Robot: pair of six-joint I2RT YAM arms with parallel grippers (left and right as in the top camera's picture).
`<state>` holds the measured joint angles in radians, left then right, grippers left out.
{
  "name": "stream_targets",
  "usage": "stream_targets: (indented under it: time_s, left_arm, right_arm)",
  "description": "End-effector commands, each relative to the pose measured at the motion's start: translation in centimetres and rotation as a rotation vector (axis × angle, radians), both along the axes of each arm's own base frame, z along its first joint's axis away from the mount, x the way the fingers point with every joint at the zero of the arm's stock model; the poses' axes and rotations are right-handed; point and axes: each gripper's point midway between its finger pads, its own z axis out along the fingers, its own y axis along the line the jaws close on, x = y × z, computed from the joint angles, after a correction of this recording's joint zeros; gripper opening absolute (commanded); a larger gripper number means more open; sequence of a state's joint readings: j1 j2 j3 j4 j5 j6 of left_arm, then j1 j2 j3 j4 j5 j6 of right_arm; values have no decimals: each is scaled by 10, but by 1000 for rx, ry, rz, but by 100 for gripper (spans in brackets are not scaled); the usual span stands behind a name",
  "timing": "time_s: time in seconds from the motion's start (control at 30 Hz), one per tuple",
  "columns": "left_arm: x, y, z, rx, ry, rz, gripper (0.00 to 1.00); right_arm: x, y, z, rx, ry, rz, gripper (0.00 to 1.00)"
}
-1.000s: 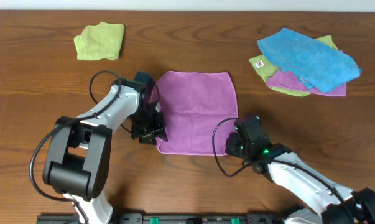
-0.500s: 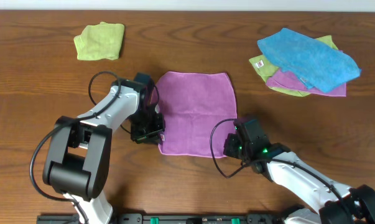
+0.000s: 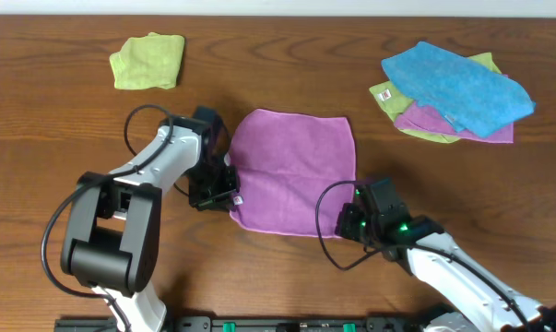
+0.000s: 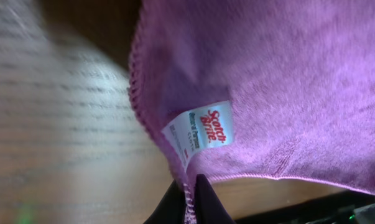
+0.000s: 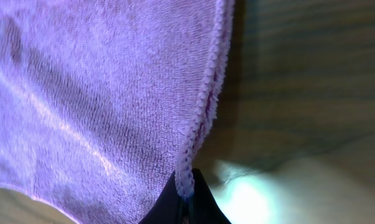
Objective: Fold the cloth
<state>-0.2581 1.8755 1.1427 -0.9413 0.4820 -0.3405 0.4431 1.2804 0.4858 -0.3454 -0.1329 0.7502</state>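
Note:
The magenta-purple cloth lies spread in the middle of the table, its near edge lifted. My left gripper is shut on the cloth's near-left corner, where a small white tag shows; the hem runs between the fingertips. My right gripper is shut on the near-right corner; the stitched hem drops into the closed fingertips. The cloth fills most of the right wrist view and the cloth hangs across the left wrist view.
A light green cloth lies at the back left. At the back right a bright blue cloth lies on a pile with green and purple cloths under it. Wooden table all around.
Both grippers have closed on the near edge; the left barely moved, the right moved slightly nearer. The cloth's far edge shifted a little right.

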Motion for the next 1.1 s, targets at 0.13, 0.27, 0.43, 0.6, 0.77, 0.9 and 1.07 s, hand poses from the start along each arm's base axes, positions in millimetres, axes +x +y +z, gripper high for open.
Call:
stream_targets:
  time_s: [0.13,0.27,0.43,0.6,0.77,0.9,1.07]
  left_arm:
    - [13,-13,5,-63,-44,49,6]
    - [20,-17,5,-78,-67,67,6]
    - [21,-17,5,-80,-69,66,6]
    - [21,-17,5,-79,-70,67,6]
    - [21,-16,5,-76,-71,66,6]
    - [21,-16,4,-73,-72,66,6]
    - [21,-16,4,-72,-71,66,6]
  right_arm:
    - [22,-2,6,-3,-67,-24,1]
    - [26,1,5,5,-79,-23,36]
    - [19,5,3,21,-50,-2,95]
    - [-7,-3,-8,6,86,-59,91]
    - [-10,-2,-7,14,97,-78,83]
    - [-13,0,-8,-3,101,-82,65]
    - [-28,-4,-13,-42,154,-120,46]
